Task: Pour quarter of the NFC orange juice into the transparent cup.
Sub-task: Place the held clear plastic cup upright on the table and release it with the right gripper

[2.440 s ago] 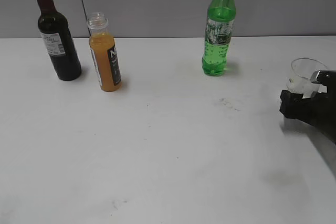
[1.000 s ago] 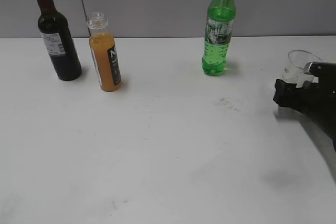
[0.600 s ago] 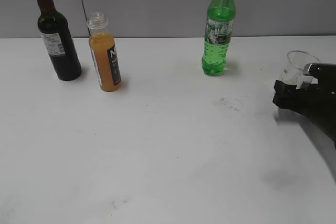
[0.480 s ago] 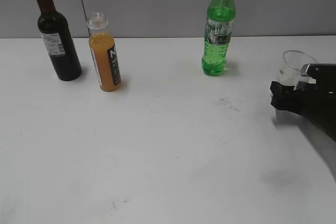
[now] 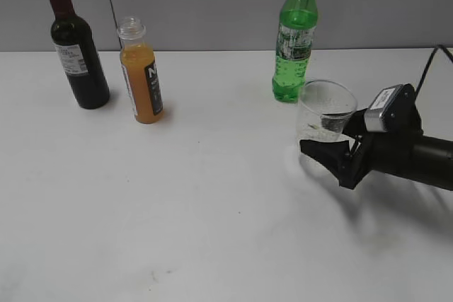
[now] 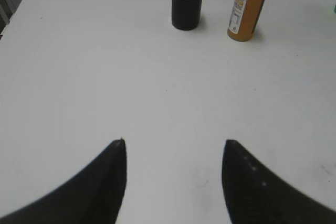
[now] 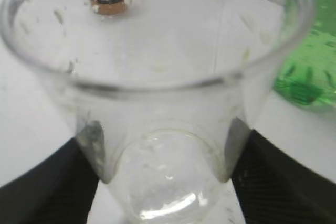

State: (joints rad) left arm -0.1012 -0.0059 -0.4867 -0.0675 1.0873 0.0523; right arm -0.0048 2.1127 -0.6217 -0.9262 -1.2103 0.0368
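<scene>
White flat table (image 5: 212,231) across the whole exterior view, grey wall behind. Black right arm reaching in from the right edge, right gripper (image 5: 333,143) clamped on the transparent cup (image 5: 324,117), a clear colourless plastic tumbler tapering toward its base; black fingers (image 7: 79,177) pressed against both sides of its lower wall in the right wrist view, cup upright and empty apart from small specks on the inside. Whether its base touches the table: cannot tell.

Tall green plastic soda bottle with a yellow cap (image 5: 295,37) standing just behind the cup, near the wall. Dark glass wine bottle with a red-capped neck (image 5: 74,44) upright at far left. Just to its right, apart from it, the NFC orange juice (image 5: 141,72): small clear plastic bottle of orange liquid, black label with white letters, wide uncapped clear neck, upright, well apart from the cup.

Left gripper (image 6: 173,153) above bare table in the left wrist view, black fingers spread wide, holding nothing; wine bottle and juice bottle well ahead of it.
</scene>
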